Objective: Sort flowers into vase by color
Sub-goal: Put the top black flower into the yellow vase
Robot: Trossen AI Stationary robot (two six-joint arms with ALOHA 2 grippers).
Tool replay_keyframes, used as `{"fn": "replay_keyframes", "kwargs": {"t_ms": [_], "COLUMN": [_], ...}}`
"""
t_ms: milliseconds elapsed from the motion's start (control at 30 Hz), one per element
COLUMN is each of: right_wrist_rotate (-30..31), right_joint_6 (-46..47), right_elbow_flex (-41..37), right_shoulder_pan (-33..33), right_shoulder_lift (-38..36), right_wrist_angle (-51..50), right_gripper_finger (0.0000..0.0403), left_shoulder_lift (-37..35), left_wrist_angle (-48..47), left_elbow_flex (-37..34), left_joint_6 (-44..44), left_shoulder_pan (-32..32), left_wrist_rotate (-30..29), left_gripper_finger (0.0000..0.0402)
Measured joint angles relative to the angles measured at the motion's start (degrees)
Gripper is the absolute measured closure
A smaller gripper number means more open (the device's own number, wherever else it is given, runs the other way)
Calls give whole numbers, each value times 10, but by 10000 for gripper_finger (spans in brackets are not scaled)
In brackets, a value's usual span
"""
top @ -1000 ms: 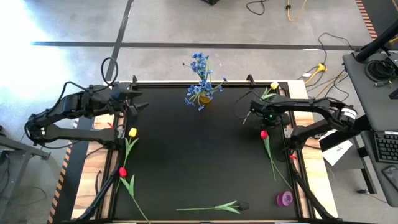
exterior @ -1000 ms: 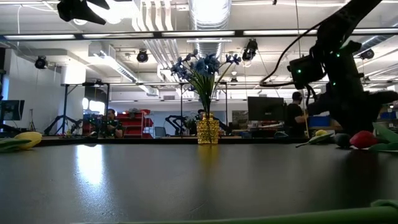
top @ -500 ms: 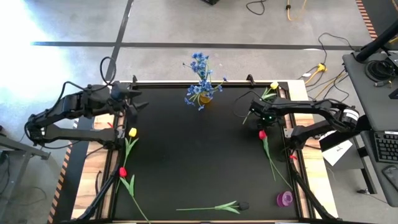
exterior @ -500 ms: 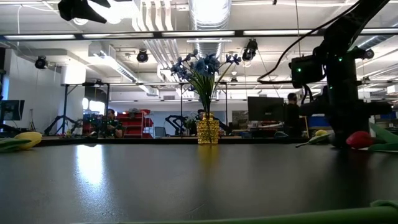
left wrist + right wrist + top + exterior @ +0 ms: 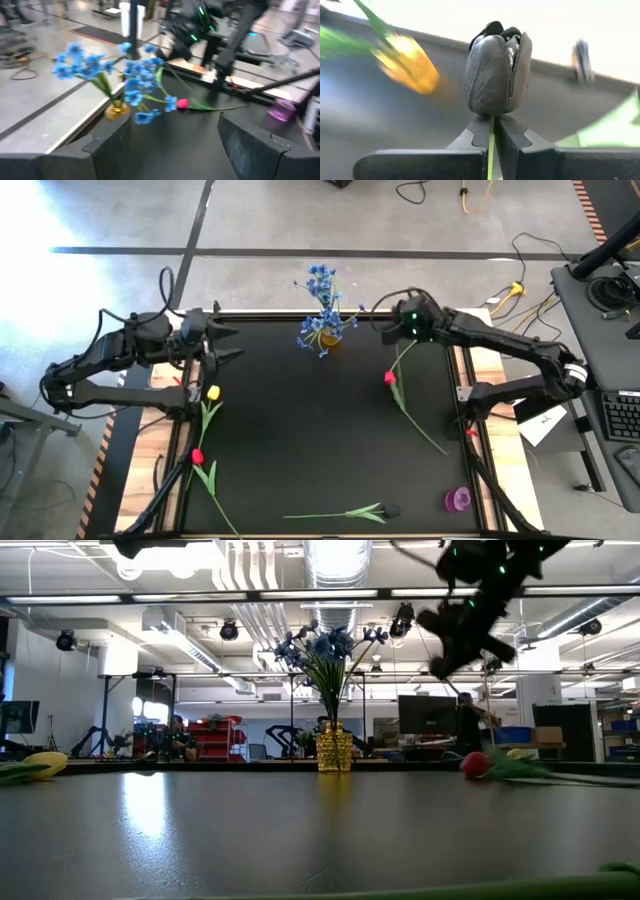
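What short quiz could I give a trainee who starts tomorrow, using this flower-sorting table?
1. True or false: the right gripper is shut on a red tulip.
2. What stands in the faceted gold vase? A) bushy blue sprigs B) yellow tulips C) nothing
3. What colours are the two tulip heads lying on the table nearest the left gripper?
Key: 1 false, it grips the near-black tulip by its stem; 2 A; 3 the yellow tulip and the red tulip.

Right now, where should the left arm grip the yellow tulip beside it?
Grip the yellow tulip on its stem just behind the head, coming from straight above and closing across the stem. It lies flat, so the sides give no way in, and its far end nears a red tulip.
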Motion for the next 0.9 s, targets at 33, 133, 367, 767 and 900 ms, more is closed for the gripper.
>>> {"fn": "replay_keyframes", "kwargs": {"t_ms": [33,133,367,767,900], "right_wrist_rotate": [9,34,85,92,76], "right_joint_6": [-25,-102,-248,-271,-277], "right_elbow_flex": [13,40,53,88,126], "right_shoulder_pan": [4,21,56,56,59], "right_shoulder_lift": [-1,-1,38,133,148], "right_wrist_angle": [27,135,398,591,573], "right_gripper_finger": [393,393,393,393,392], "left_shoulder_lift": [3,15,29,54,53], "left_wrist_angle": [0,-1,-40,-174,-181], "left_elbow_flex": [0,0,0,-19,-52], "left_joint_6": [0,-2,-43,-131,-150], "left_shoulder_pan": [0,0,-4,-31,-39], "left_wrist_rotate": [7,17,83,108,108], "left_gripper_finger": [121,121,121,121,121]}}
